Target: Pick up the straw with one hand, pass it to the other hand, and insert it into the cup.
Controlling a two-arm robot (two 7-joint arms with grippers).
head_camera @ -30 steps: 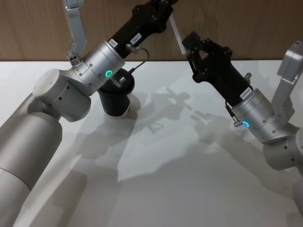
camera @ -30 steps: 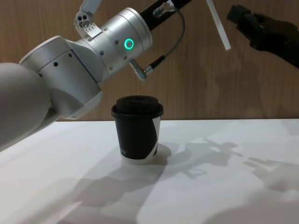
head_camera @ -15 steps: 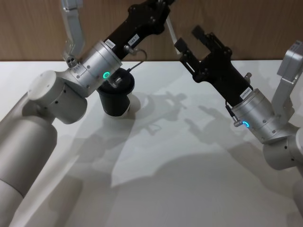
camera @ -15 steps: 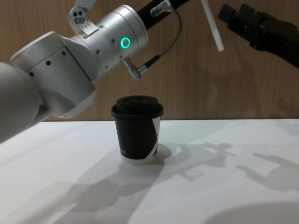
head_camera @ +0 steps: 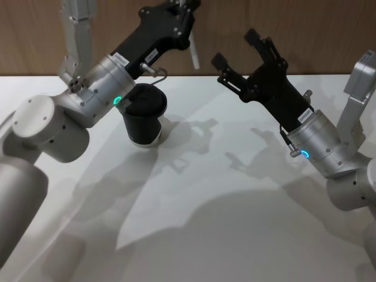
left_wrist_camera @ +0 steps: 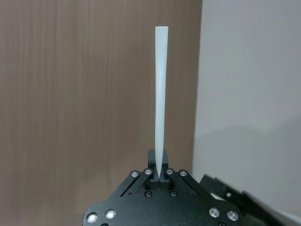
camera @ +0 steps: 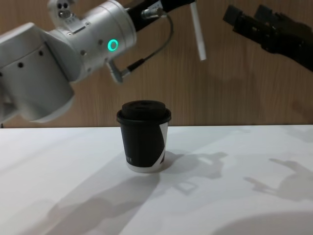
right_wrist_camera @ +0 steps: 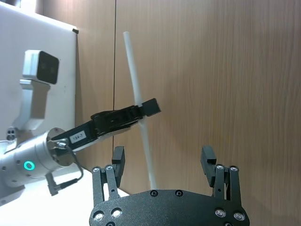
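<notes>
Aloft, left gripper [left_wrist_camera: 159, 165] pinches straw [left_wrist_camera: 161, 94], seemingly right of cup [camera: 143, 142].

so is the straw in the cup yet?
Out. The left gripper is shut on the straw, which hangs in the air higher than the cup and apart from it.

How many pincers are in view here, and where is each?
2. The left pincer is raised higher than the cup, shut on the straw. The right pincer is raised on the robot's right of the straw, open and apart from it.
</notes>
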